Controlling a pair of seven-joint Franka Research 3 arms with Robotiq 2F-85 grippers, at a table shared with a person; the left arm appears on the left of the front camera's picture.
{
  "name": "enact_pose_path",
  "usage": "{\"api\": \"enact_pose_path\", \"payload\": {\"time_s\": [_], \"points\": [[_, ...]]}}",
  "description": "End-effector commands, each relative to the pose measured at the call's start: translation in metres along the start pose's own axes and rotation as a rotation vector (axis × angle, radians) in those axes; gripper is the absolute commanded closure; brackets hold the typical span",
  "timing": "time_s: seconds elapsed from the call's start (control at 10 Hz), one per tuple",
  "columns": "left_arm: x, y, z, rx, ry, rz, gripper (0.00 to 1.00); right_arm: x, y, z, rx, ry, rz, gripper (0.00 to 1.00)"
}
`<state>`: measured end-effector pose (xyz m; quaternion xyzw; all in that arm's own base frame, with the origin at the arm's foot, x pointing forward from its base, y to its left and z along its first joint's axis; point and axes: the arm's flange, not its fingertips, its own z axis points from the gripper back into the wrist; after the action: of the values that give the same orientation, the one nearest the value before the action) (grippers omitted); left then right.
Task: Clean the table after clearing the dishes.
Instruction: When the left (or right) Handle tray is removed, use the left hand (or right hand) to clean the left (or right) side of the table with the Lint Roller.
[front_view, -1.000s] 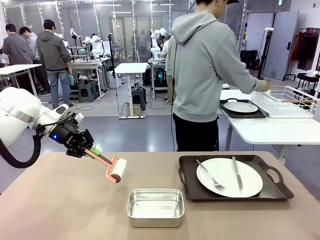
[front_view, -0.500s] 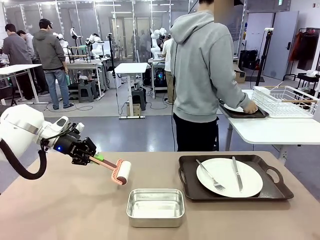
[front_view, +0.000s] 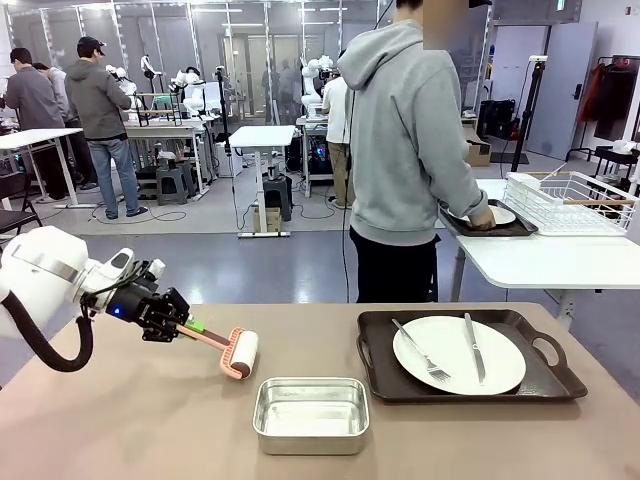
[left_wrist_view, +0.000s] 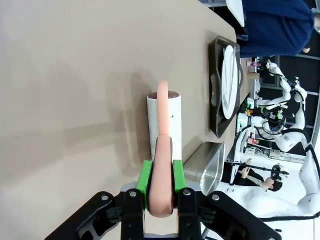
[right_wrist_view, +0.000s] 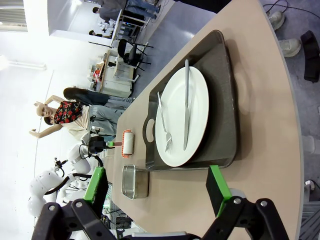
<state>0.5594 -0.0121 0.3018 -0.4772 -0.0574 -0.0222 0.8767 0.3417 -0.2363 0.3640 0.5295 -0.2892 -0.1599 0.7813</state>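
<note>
At the far-left of the bench (front_view: 130, 420), the left end effector (front_view: 190, 325) is clenched on the pink handle of a lint roller (front_view: 238, 354). The handle is pinched between the green pads and slopes down and away from the wrist, so the white roll lies broadside to the surface. That attitude suits rolling across the top. Whether the roll touches the bench or sits just above it cannot be confirmed.

The right end effector (right_wrist_view: 155, 187) is released, its jaws wide apart with nothing between them. It is raised above the near-right edge and faces the tray (front_view: 380, 378), which I judge to be a standby position.

One setting is not yet cleared. A white plate (front_view: 455, 352) carrying a fork (front_view: 420, 350) and a knife (front_view: 472, 348) sits on the dark handled tray on the right half of the bench. A steel pan (front_view: 311, 413) stands near the front edge, left of the tray. A person (front_view: 410, 150) stands at a white side table beyond, one hand on a second tray with a plate.

The bench top is plain matte tan-brown, with no crumbs or stains discernible. The plate appears clean.
</note>
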Motion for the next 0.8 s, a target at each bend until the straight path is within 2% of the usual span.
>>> {"api": "enact_pose_path", "payload": {"time_s": [0.0,0.3,0.7], "points": [[0.008,0.016,0.003,-0.033,-0.020,-0.021,0.78,-0.002,0.002,0.002,0.001,0.004,0.004,0.00],[0.004,0.038,0.015,-0.025,-0.017,-0.042,0.78,-0.002,0.002,0.002,0.001,0.004,0.004,0.00],[-0.001,0.069,0.060,-0.038,-0.012,-0.021,0.78,-0.002,0.002,0.002,0.001,0.004,0.004,0.00]]}}
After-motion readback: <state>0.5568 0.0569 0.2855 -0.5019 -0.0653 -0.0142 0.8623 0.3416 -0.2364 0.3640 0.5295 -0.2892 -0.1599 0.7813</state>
